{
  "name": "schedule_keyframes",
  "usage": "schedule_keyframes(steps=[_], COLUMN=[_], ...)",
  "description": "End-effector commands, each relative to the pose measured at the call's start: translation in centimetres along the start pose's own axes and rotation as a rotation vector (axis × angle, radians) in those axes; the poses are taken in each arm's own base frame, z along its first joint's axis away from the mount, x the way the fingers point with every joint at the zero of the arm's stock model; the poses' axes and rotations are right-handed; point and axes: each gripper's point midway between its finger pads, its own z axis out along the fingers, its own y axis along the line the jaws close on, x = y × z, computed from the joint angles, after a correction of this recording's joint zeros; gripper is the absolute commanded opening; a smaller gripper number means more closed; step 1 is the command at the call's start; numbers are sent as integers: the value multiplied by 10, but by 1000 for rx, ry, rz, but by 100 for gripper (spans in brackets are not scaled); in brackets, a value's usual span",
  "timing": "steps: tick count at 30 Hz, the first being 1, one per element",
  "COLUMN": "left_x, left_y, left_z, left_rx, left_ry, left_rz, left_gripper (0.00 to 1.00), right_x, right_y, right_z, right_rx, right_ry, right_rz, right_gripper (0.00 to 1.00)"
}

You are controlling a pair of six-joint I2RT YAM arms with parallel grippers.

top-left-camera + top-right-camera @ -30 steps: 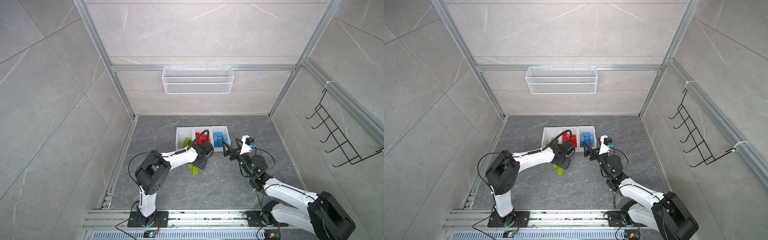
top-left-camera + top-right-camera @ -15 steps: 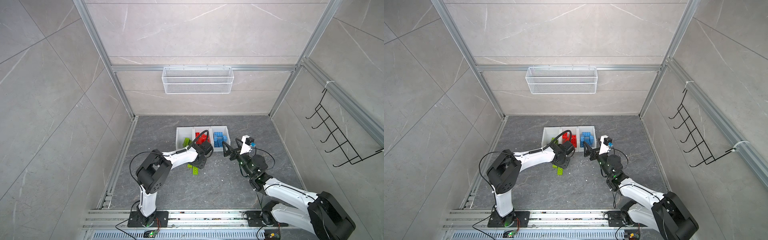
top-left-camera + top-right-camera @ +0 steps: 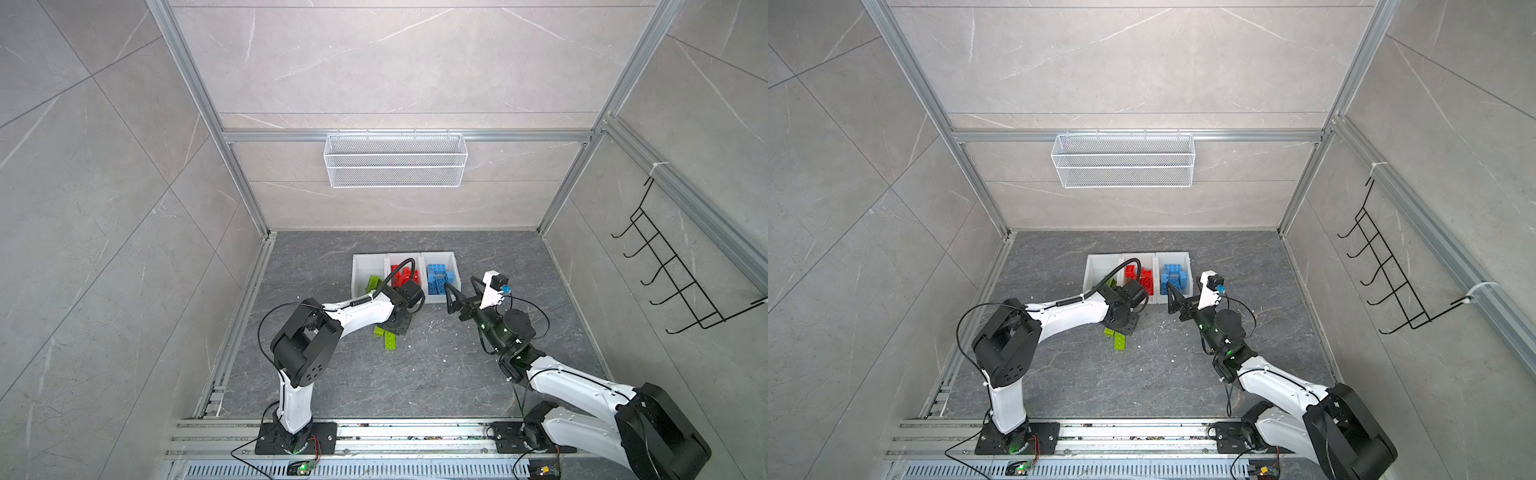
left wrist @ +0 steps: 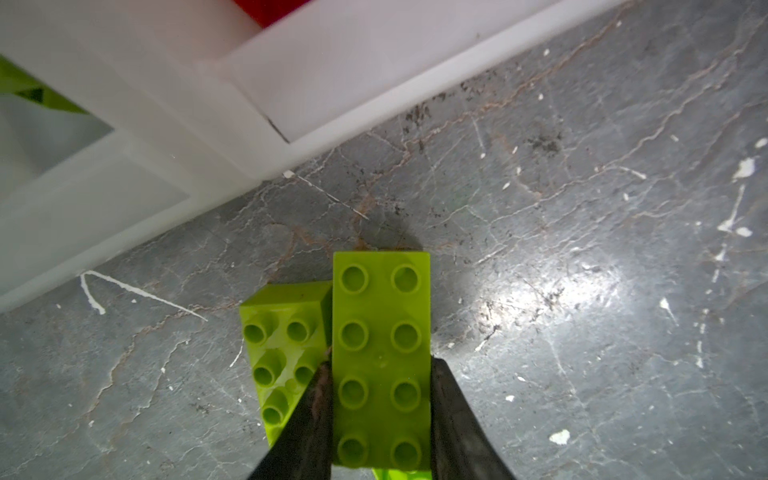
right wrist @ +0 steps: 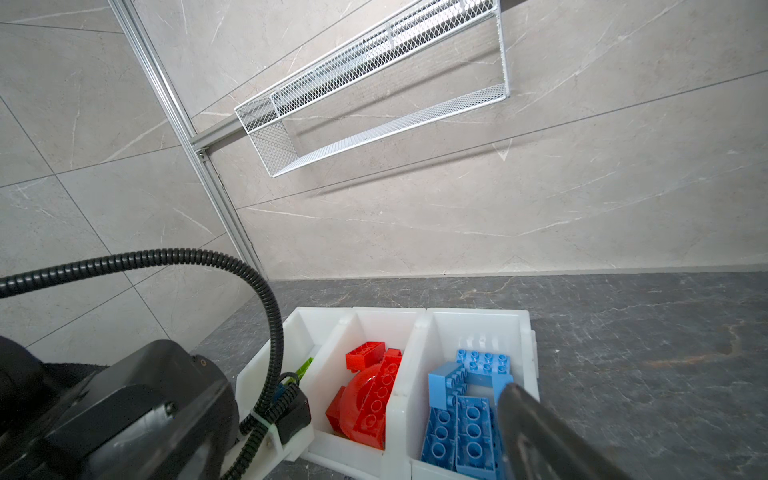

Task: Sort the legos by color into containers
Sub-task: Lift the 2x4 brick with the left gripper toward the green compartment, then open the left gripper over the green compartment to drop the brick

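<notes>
Where its jaws stood half apart a second ago, the left gripper [image 4: 380,365] now clamps the long green brick [image 4: 381,324] on the floor [image 4: 582,291] beside a second green brick [image 4: 282,345], while farther back the right gripper [image 3: 461,293] stays wide open and empty by the blue bin [image 5: 478,328].

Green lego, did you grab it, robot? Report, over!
Left gripper shut on long green brick. Right gripper open, empty, by the blue bin. Second green brick touching the held one.
</notes>
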Motion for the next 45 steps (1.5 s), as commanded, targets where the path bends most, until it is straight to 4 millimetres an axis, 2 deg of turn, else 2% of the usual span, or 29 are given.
schedule_keyframes(steps=[1,7,10,13,16,19,24,29,33,37,45], left_x=[-17,-25,-31,-40,-52,-68,-94,-109,-114,-113,-117], left_y=[8,31,44,67,88,95,104,114,124,124,124], left_z=[-40,-75,-83,-91,-97,-98,-80,-60,-44,-28,-13], left_rx=[42,121,234,311,280,258,211,156,104,99,93], left_ry=[-77,-149,-183,-236,-284,-310,-313,-302,-287,-260,-241], left_rz=[-16,-78,-149,-225,-218,-186,-162,-167,-175,-168,-182], left_gripper=[26,26,23,20,20,19,16,16,16,16,16], right_x=[-6,-6,-6,-6,-6,-6,-6,-5,-3,-2,-6], right_y=[-3,-3,-2,-2,-2,-2,-2,-4,-5,-5,-1], right_z=[0,1,1,1,1,2,2,1,3,5,4], right_rx=[17,17,15,14,16,15,12,23,28,31,11], right_ry=[-13,-13,-11,-12,-12,-9,-7,-3,0,9,-1], right_rz=[-22,-19,-20,-19,-19,-18,-18,-25,-31,-41,-30], right_gripper=[100,100,100,100,100,100,100,100,100,100,100])
